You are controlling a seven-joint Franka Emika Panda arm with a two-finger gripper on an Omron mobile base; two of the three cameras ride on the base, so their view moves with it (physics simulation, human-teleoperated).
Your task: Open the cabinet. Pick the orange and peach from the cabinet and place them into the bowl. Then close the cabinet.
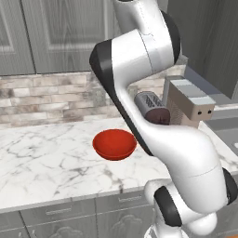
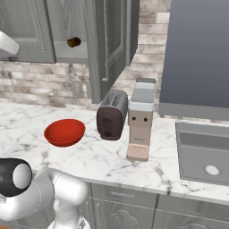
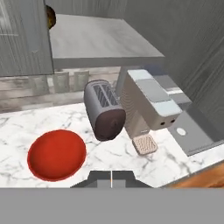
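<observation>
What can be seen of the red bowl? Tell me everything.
The bowl is glossy red, round and shallow, with a smooth plain surface like glazed ceramic or plastic. It sits upright on the white marble counter, apart from the dark toaster beside it. Nothing lies in it and nothing but the counter touches it. In the hand view it appears from above as a plain red disc. In the left base view the arm stands beside it.

No text, label, brand, number or sign can be read on anything here.
</observation>
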